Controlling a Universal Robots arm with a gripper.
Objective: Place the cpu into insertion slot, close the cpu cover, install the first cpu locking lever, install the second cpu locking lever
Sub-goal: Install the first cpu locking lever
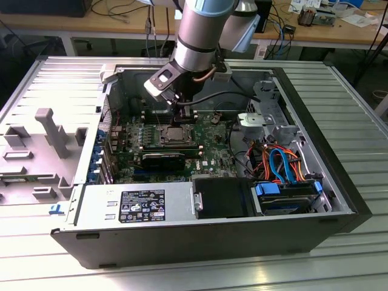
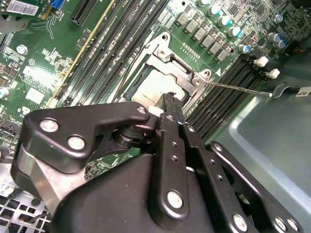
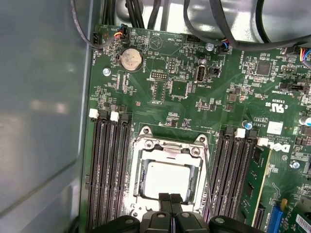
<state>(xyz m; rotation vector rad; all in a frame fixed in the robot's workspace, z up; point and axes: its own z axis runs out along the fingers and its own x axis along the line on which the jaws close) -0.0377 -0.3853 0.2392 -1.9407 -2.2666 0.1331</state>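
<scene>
In the slot (image 3: 141,184) at mid-board, the cpu (image 3: 170,177) lies flat and square, pale silvery face up, framed by the cover (image 3: 170,148), with the gripper (image 3: 170,198) jaws closed together at its edge.

In the exterior view, a pale grey ribbed metal table (image 1: 351,121) is seen, and soft bright reflections are laid along its near edge. Behind it a long wooden workbench (image 1: 73,24) is placed, on which loose cables (image 1: 121,9) and small boxes (image 1: 315,12) are left. Grey floor (image 1: 348,54) is seen under the workbench.
</scene>
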